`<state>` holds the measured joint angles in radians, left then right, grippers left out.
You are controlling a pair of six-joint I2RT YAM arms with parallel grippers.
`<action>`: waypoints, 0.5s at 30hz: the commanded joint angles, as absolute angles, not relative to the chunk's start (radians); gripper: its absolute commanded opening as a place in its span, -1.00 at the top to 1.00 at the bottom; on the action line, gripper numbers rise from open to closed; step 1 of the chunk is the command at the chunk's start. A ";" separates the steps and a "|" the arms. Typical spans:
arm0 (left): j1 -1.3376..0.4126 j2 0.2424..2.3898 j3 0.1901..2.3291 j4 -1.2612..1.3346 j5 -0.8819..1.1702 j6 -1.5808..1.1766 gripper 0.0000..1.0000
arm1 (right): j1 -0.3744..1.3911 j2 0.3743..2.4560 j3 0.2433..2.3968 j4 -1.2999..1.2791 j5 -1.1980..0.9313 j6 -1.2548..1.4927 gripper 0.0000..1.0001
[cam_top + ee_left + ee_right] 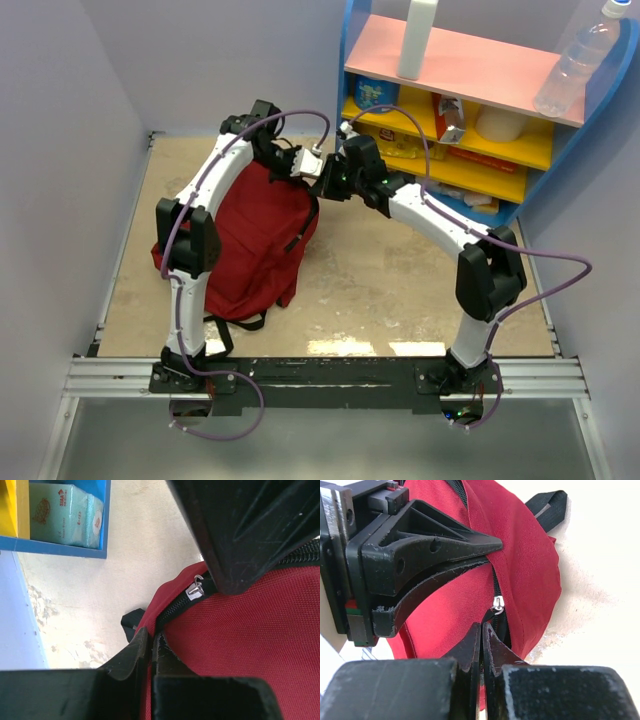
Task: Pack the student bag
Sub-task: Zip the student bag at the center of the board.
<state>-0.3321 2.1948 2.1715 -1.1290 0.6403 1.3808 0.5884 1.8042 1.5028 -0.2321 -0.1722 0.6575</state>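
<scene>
Looking at the student bag (255,235): it's lying flat on the table (400,270), out in front of the shelf (480,55) on the left arm's side, with its long axis running toward that shelf, top end nearest it. Left gripper (150,639) is clamped on the red fabric beside the zip. Right gripper (481,627) has its fingers squeezed together, and the zip pull (497,602) sits just past its tips, away from the shelf. Can't tell if it's actually got the tab. The teal pack (65,515) in the shelf has red lettering, too blurry to read.
</scene>
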 commanded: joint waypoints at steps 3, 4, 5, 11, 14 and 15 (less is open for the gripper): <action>-0.334 2.187 2.218 -1.037 0.637 1.321 1.00 | 0.597 1.727 1.493 -0.216 -0.176 0.635 1.00; -0.331 2.183 2.217 -1.025 0.635 1.313 1.00 | 0.598 1.724 1.488 -0.219 -0.173 0.631 1.00; -0.325 2.181 2.212 -0.990 0.634 1.299 1.00 | 0.598 1.718 1.483 -0.221 -0.169 0.630 1.00; -0.305 2.178 2.188 -0.881 0.569 1.235 1.00 | 0.597 1.681 1.424 -0.213 -0.161 0.627 1.00; -0.295 2.160 2.149 -0.847 0.555 1.229 1.00 | 0.595 1.664 1.393 -0.215 -0.153 0.618 1.00; -0.293 2.149 2.140 -0.845 0.558 1.235 1.00 | 0.592 1.652 1.384 -0.216 -0.147 0.615 1.00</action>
